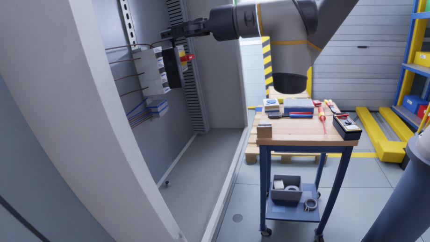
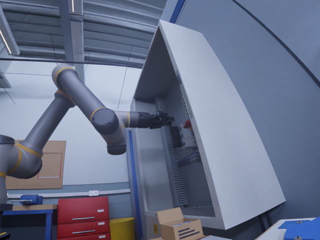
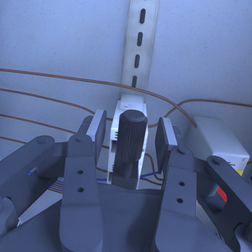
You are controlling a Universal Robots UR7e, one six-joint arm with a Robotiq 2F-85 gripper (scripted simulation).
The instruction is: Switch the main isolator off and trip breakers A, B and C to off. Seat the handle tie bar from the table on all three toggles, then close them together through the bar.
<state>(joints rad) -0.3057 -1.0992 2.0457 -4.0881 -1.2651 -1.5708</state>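
The three breaker toggles are hidden behind the black handle tie bar (image 1: 172, 72), which stands upright across the front of the white breakers (image 1: 150, 72) on the rail inside the cabinet. Its ribbed black top end (image 3: 131, 136) shows in the wrist camera between my fingers. My gripper (image 1: 168, 32) (image 2: 169, 119) (image 3: 130, 136) hovers just above the top of the bar, open and holding nothing. The main isolator (image 1: 182, 58) sits to the right of the breakers, with its red handle (image 1: 187, 57) pointing out sideways.
The open cabinet's white side wall (image 1: 54, 99) fills the left. A slotted cable duct (image 1: 192, 90) runs down beside the breakers, and brown wires (image 1: 129, 61) lead off left. A wooden-topped trolley (image 1: 301, 126) with tools stands to the right of the cabinet.
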